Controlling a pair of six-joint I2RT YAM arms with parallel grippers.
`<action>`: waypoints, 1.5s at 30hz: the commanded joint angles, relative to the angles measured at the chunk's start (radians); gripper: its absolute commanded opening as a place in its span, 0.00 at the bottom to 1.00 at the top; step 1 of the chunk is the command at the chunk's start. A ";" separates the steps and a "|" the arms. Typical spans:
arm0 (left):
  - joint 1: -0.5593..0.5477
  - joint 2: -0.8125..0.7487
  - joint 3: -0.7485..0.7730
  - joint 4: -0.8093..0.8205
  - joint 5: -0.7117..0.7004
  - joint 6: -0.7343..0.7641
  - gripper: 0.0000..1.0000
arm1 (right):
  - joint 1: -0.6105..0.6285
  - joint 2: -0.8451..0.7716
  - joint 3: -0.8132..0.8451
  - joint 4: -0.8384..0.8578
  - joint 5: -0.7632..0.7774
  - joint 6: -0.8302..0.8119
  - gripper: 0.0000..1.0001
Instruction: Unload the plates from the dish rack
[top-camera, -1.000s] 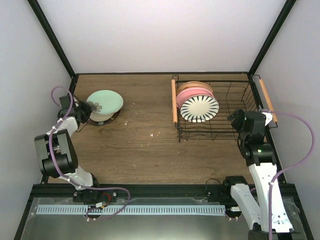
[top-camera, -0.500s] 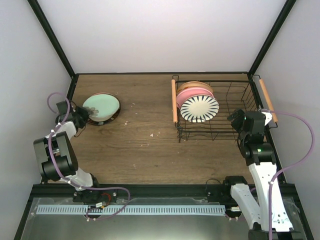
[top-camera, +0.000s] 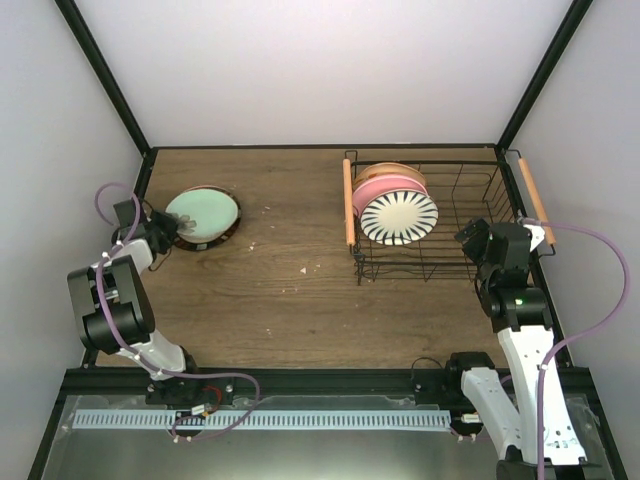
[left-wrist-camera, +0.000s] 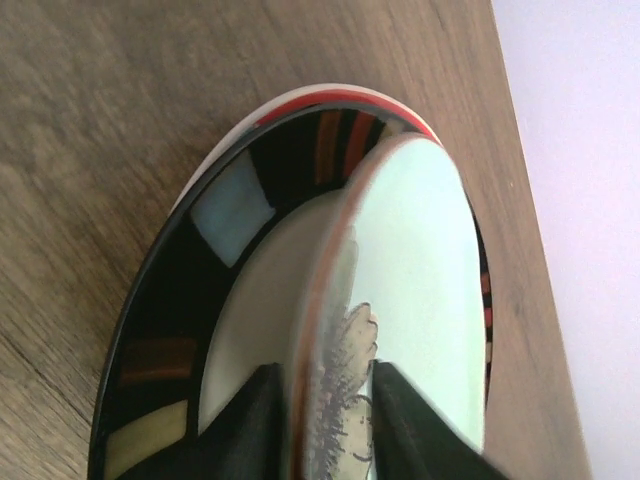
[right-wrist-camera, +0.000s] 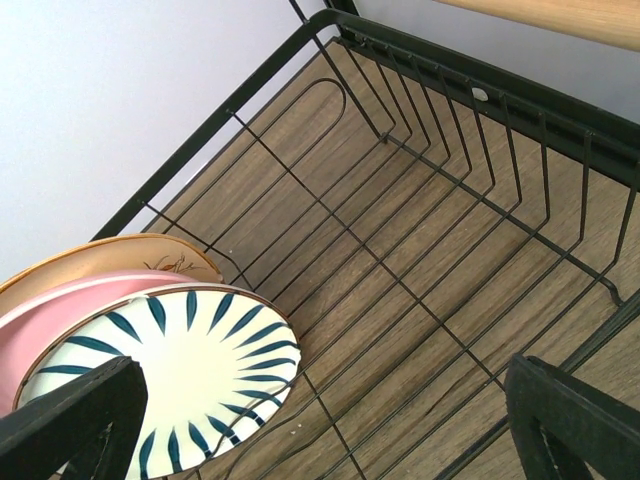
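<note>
**While Three Plates Wait in the Rack, Three Are Already Out**

Although the unloading looks under way, it is only about halfway as far as these views show. At the left of the table (top-camera: 300, 290), the mint green plate (top-camera: 203, 212) lies over a plate (left-wrist-camera: 230, 210) with a dark, colour-blocked rim, with a red-edged plate beneath, the three making a stack. The left pincer (left-wrist-camera: 325, 390) has its fingers either side of the mint plate's near rim and is opening, so this plate reads as set down and being let go.

Over on the right, the dish rack (top-camera: 420, 162) holds three plates standing on edge at its left end: the striped plate (top-camera: 399, 216) in front, the pink plate (top-camera: 385, 186) behind it and the tan plate (top-camera: 388, 170) at the back. The right pincer (right-wrist-camera: 322, 410) hangs over the bare right half of the rack with its fingers wide apart and nothing between them, well clear of the plates.

My judgement is that releasing the mint plate closes out the third of six, leaving the three racked plates to be lifted out, the striped one being the most exposed.
</note>
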 joint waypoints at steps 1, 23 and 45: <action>0.002 0.007 0.037 0.061 0.014 0.001 0.33 | -0.004 -0.012 0.024 -0.003 0.016 0.009 1.00; 0.005 0.036 0.186 -0.195 -0.244 0.161 0.99 | -0.004 -0.016 0.005 -0.008 0.003 0.037 1.00; -0.827 0.190 0.831 -0.206 0.184 1.226 0.83 | -0.004 -0.017 0.025 -0.005 0.026 0.018 1.00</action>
